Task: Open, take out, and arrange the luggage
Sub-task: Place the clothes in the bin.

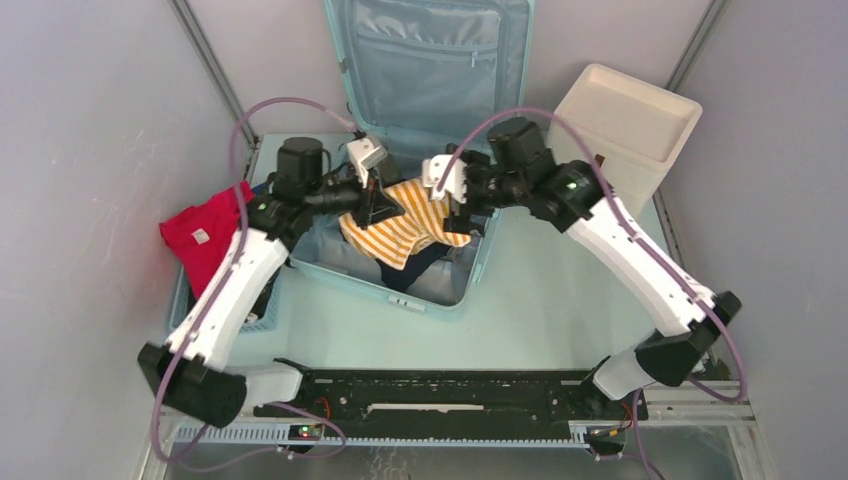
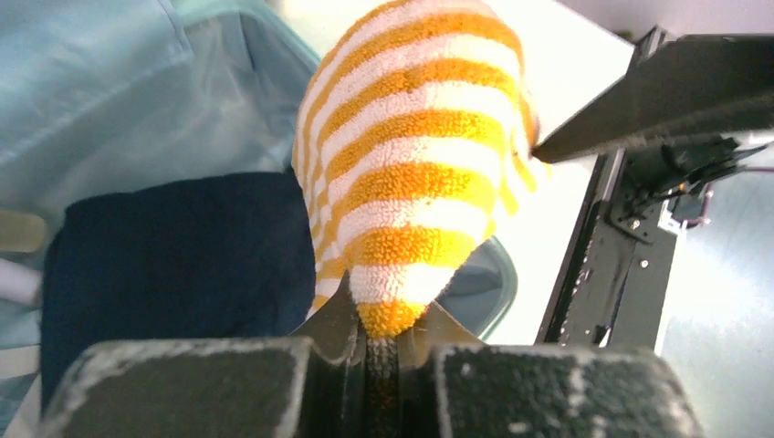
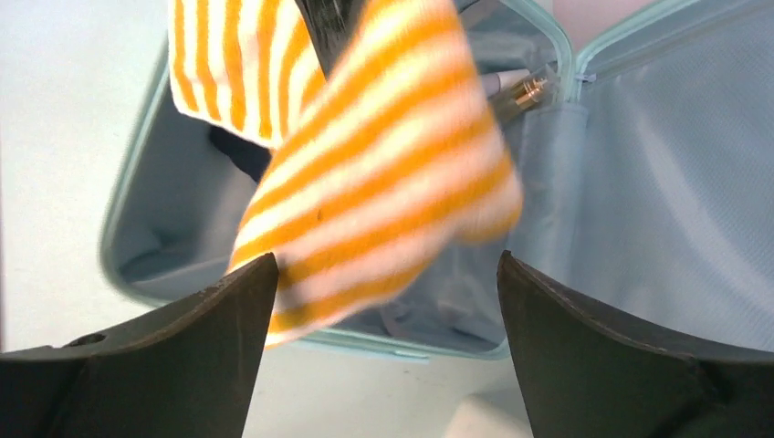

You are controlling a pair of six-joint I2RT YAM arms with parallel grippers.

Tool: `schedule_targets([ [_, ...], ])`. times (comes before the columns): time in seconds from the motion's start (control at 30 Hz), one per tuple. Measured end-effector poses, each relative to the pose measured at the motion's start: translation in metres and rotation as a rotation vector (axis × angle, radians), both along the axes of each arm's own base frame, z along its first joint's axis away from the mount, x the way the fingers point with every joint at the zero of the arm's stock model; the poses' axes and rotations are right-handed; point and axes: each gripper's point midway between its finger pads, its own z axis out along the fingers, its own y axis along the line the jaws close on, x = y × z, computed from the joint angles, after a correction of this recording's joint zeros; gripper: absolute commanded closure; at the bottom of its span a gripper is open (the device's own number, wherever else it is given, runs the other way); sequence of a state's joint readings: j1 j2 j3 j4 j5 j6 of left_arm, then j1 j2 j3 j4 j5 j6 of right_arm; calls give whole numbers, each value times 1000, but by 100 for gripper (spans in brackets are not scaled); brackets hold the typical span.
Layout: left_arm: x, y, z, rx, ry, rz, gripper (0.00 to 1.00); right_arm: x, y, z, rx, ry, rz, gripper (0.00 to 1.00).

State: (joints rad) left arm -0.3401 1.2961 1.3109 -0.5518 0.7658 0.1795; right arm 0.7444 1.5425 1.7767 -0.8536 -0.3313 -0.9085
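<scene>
I am looking at the luggage (image 1: 352,281) lying open on the counter (image 1: 540,300), its lid (image 1: 430,70) standing upright at the back with the zip pocket facing me. My left hand (image 2: 383,347) is clamped tight on one end of an orange-and-white striped towel (image 1: 400,230), holding it up over the open shell. My right hand (image 3: 387,274) is sitting just beside it with its fingers spread wide apart. The towel is blurred in that wrist view, so I cannot tell whether the cloth is touching either finger. A dark navy garment (image 2: 173,255) is lying inside the shell under the towel. A red garment (image 1: 205,235) is draped off to the left of the case, and a cream-white box (image 1: 625,125) is standing at the right rear.
</scene>
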Motion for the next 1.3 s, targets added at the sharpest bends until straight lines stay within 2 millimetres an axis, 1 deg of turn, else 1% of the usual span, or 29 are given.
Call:
schedule_targets([
  [0.07,-12,6,21,-27,-35,23,100,-8,-12,13,46,21,-2,0],
  [0.1,-21,10,33,-47,-53,38,100,-11,-21,21,73,32,-8,0],
  [0.17,-32,18,51,-80,-77,65,100,-16,-42,34,122,43,-25,0],
  [0.23,-41,29,63,-114,-83,110,100,-25,-63,43,171,59,-37,0],
  [0.27,-44,34,66,-125,-81,132,100,-30,-72,46,191,66,-44,0],
  [0.33,-47,47,70,-142,-68,190,100,-41,-93,44,238,98,-55,0],
  [0.37,-48,53,70,-146,-59,218,100,-45,-99,41,252,113,-58,0],
  [0.4,-48,59,69,-146,-50,246,100,-50,-105,34,268,139,-59,0],
  [0.47,-50,72,68,-140,-37,309,100,-60,-113,14,299,214,-55,0],
  [0.5,-51,77,68,-137,-34,330,100,-63,-115,2,311,256,-54,0],
  [0.53,-52,83,67,-129,-34,362,100,-69,-115,-20,325,333,-45,0],
  [0.6,-57,93,65,-115,-32,408,100,-70,-117,-36,337,385,-54,0],
  [0.67,-62,104,63,-94,-39,460,100,-75,-119,-60,341,470,-62,0],
  [0.73,-68,114,62,-69,-55,509,100,-78,-119,-71,349,517,-60,0],
  [0.8,-70,122,60,-47,-68,545,100,-81,-117,-74,359,538,-49,0],
  [0.97,-71,142,54,7,-82,638,100,-82,-115,-72,373,543,-27,0],
  [1.1,-70,153,49,37,-84,698,100,-81,-115,-72,373,541,-30,0],
  [1.23,-71,164,40,70,-76,754,100,-80,-116,-73,371,542,-35,0],
  [1.3,-72,169,39,81,-81,773,100,-79,-116,-74,370,544,-37,0],
])
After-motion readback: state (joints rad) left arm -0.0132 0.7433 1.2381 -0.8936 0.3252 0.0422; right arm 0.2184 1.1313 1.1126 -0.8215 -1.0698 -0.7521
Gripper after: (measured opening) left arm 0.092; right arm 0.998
